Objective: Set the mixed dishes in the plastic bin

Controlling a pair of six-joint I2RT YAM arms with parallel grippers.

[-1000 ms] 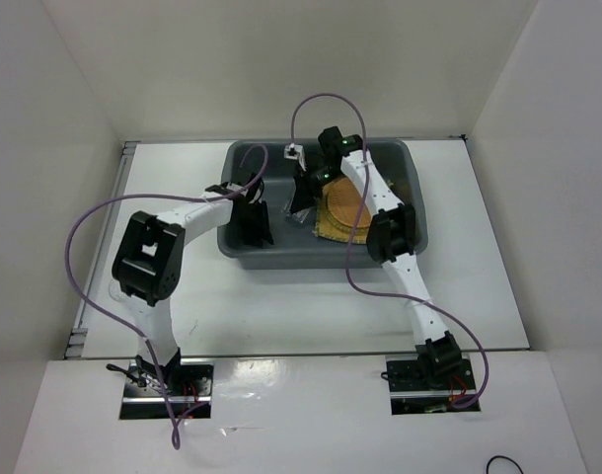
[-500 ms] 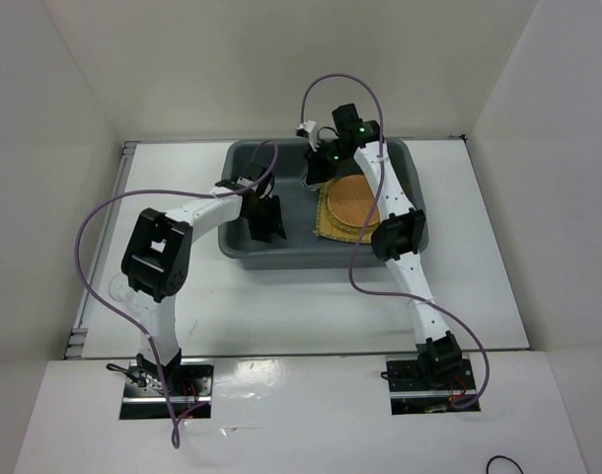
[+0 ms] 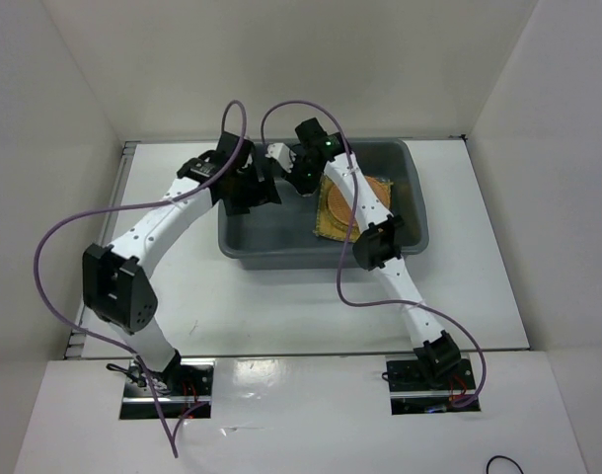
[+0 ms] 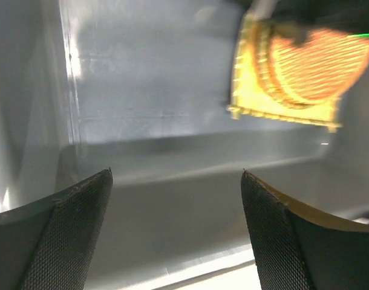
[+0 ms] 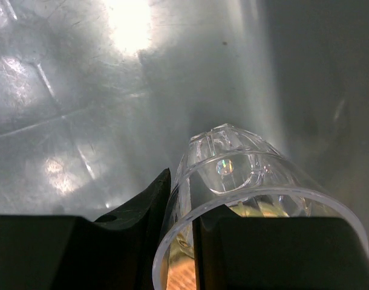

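- My left gripper [image 4: 176, 175] has just sprung wide open and lifted from the bin's left floor to above its far-left rim. The jaws stand apart with nothing between them, and the dark pads are finely cross-hatched.
- My right gripper [image 5: 181, 199] has closed in the last second and turned, shifting only a little. It now pinches the wall of a cup [image 5: 251, 175], one finger outside the rim and the other seemingly inside.
- The cup is clear, thick glass with a faceted base, roughly upright but leaning in my grip and held over the bin floor. I judge it is not yet set down.
- The bin [image 3: 311, 255] is smooth grey-blue plastic with rounded corners and a rolled rim. Its floor is scuffed and throws back hard glare.
- On the right of the bin floor lies the mat [image 4: 281, 112], square, yellow and woven, with a ridged edge. It is already in place.
- On the mat rests a round, orange-brown, ribbed disc [image 4: 317, 66], with a paler ring showing round it. The left wrist view is blurred, so I cannot be sure that is the second disc.
- I cannot see a second cup in any view.
- My reading: the flat pieces are in, and this cup needs only lowering and release.
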